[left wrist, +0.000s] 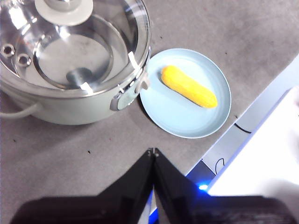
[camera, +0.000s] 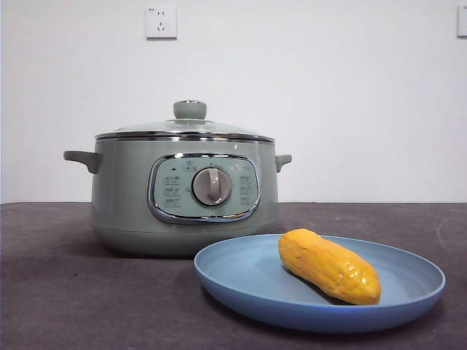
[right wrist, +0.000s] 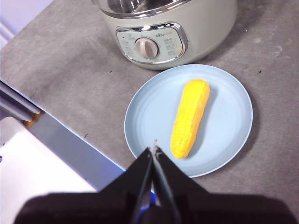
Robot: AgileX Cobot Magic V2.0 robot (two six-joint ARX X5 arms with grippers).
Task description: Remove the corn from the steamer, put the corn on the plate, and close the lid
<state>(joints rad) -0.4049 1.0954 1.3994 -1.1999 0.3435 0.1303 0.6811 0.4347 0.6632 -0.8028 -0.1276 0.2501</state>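
Front view: corn (camera: 329,265) on plate (camera: 241,273), lid (camera: 186,131) on steamer (camera: 124,197); task looks done. Both grippers, left (left wrist: 153,151) & right (right wrist: 153,149), pressed together, nothing held.

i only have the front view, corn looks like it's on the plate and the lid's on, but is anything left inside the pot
Observer: No. In the left wrist view, through the glass lid, the pot holds no food, only its bare floor.
Operator: where are the arms, i see none
Observer: Both are raised and clear. The left pincer is shut above bare table, beside the plate.
Operator: and the right one
Observer: The right pincer is shut too, above the plate's rim, holding nothing.
Operator: corn fully inside the rim?
Observer: Yes. From above, the corn lies whole on the plate, one end pointing toward the pot's dial.
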